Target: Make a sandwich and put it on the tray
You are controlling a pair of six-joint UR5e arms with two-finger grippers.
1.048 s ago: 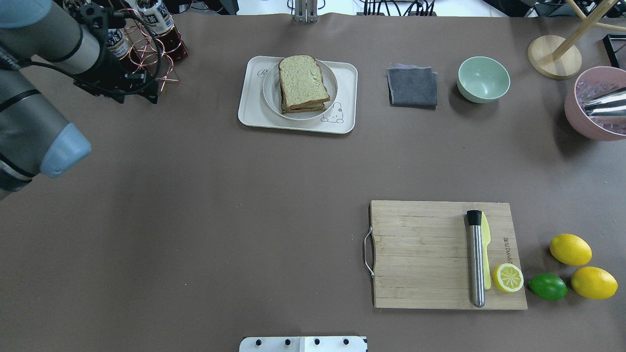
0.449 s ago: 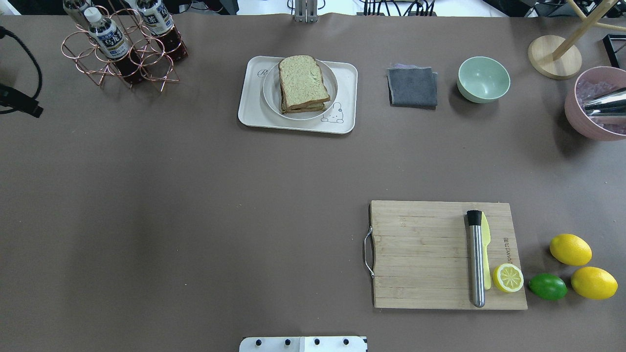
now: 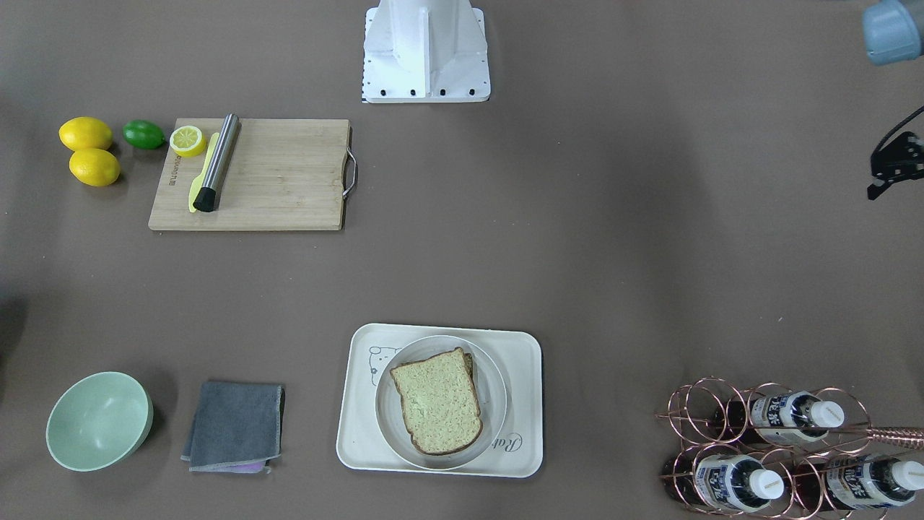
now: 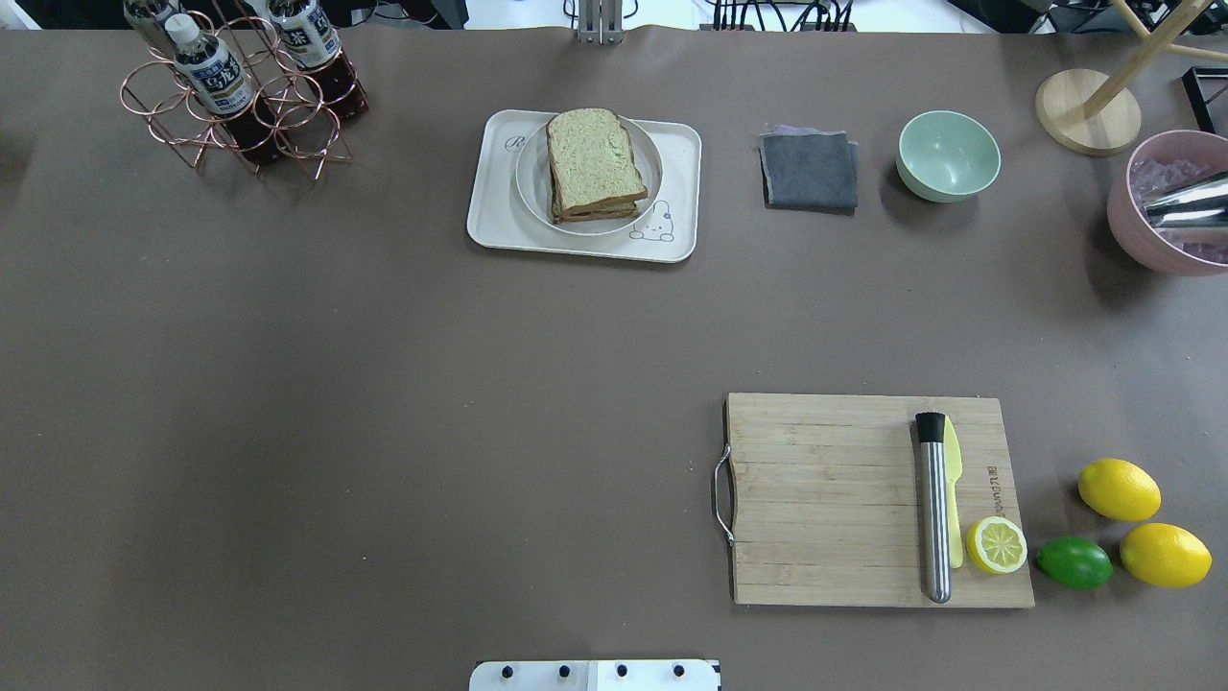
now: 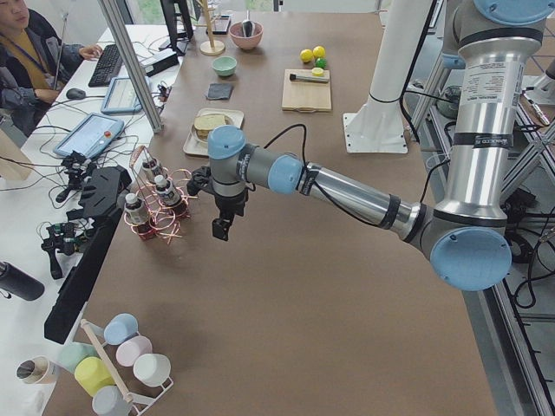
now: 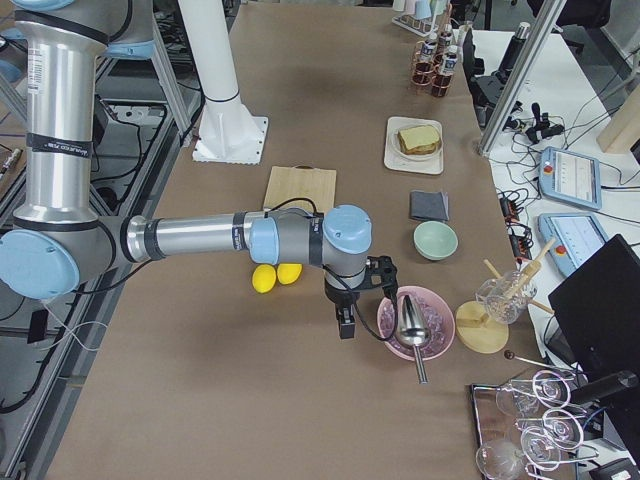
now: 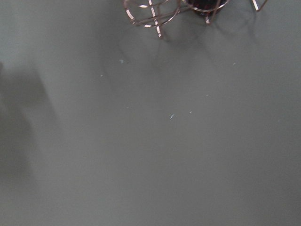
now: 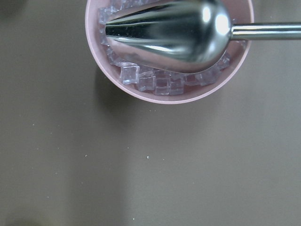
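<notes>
I see the sandwich [image 4: 595, 163] assembled, its top slice squared over the lower one, on a round white plate [image 4: 531, 187] that sits on the tray [image 4: 489, 219] at the far side of the counter [image 4: 384, 384]. Neither arm touches it. My left fingers [image 5: 219, 230] point down over bare counter near the copper bottle rack [image 4: 240, 101], well apart from the tray. My right fingers [image 6: 345, 323] hang at the opposite end, just beside the pink bowl [image 6: 392, 330] of ice cubes with a metal scoop [image 8: 174, 28] resting in it, also well apart from the sandwich. I cannot tell how wide either pair of fingers stands; both wrist views show nothing between them.
</notes>
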